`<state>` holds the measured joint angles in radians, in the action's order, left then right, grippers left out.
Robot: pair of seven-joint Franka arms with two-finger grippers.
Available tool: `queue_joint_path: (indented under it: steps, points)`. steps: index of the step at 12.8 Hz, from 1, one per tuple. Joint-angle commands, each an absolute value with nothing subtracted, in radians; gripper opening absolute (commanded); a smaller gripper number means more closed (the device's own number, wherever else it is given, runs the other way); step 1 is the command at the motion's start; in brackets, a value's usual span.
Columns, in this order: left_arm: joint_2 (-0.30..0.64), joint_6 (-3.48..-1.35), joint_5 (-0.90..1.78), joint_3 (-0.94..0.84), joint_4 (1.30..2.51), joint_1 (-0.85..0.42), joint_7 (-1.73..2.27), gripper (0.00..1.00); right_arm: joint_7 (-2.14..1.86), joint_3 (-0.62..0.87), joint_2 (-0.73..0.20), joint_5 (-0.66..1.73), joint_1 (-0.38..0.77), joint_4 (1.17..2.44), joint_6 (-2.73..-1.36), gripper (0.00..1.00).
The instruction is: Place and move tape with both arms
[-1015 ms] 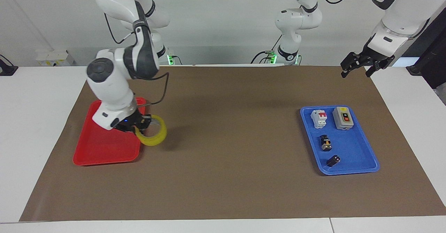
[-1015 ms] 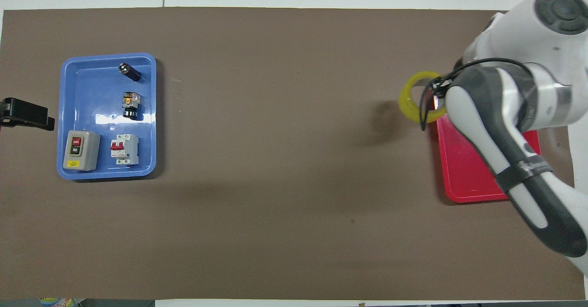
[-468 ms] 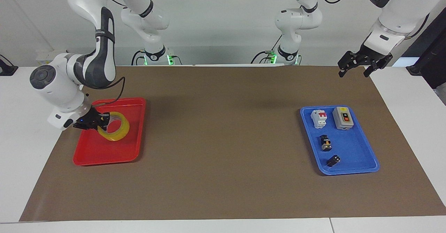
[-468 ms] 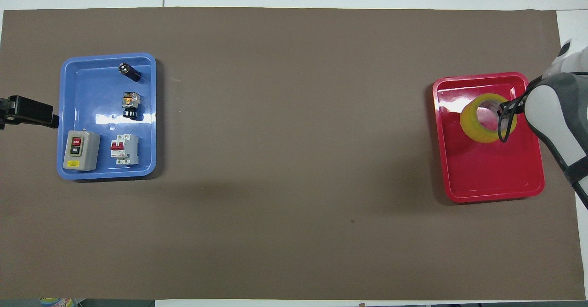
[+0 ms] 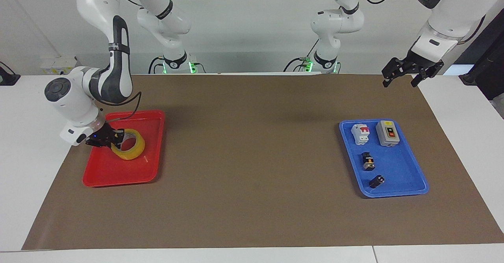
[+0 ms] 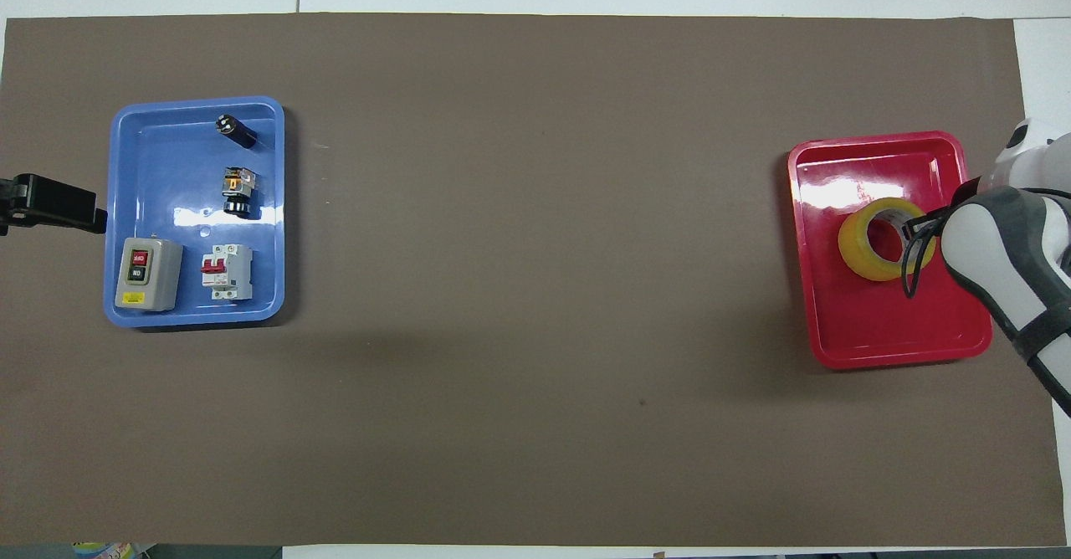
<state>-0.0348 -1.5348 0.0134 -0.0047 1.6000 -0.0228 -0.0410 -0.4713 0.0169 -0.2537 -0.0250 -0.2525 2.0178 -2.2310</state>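
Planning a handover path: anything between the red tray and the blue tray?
Nothing. Between the red tray and the blue tray there is only bare brown mat, clearest in the overhead view.

Right arm (image 6: 1004,274): cut off at overhead view's 3 o'clock edge; covers its jaws. Left gripper (image 6: 33,207): cropped at 9 o'clock. Tape (image 6: 874,241): partly covered.

Two high cameras, facing and overhead, share the table (image 5: 252,156).
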Motion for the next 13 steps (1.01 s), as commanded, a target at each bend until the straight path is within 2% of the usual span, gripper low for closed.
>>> queue_joint_path:
  steps: [1,2,3,4,9,13]
  points:
    - [-0.028,-1.514,0.028,0.002,1.586,-0.018,-0.051,1.0,-0.488,0.025,-0.212,-0.028,-0.262,2.065,-2.247,0.0]
    - [-0.028,-1.514,0.028,0.002,1.585,-0.018,-0.049,1.0,-0.488,0.025,-0.212,-0.028,-0.264,2.057,-2.235,0.29]
    - [-0.029,-1.514,0.028,0.002,1.586,-0.018,-0.049,1.0,-0.492,0.025,-0.21,-0.028,-0.264,2.051,-2.227,0.99]
    - [-0.028,-1.514,0.028,0.002,1.586,-0.018,-0.051,1.0,-0.492,0.026,-0.207,-0.028,-0.261,2.03,-2.203,1.0]
    - [-0.028,-1.514,0.028,0.002,1.586,-0.018,-0.051,1.0,-0.459,0.049,-0.163,-0.02,-0.238,1.791,-1.886,1.0]
    - [-0.029,-1.514,0.028,0.002,1.586,-0.018,-0.051,1.0,-0.37,0.051,-0.16,-0.017,-0.221,1.513,-1.567,1.0]
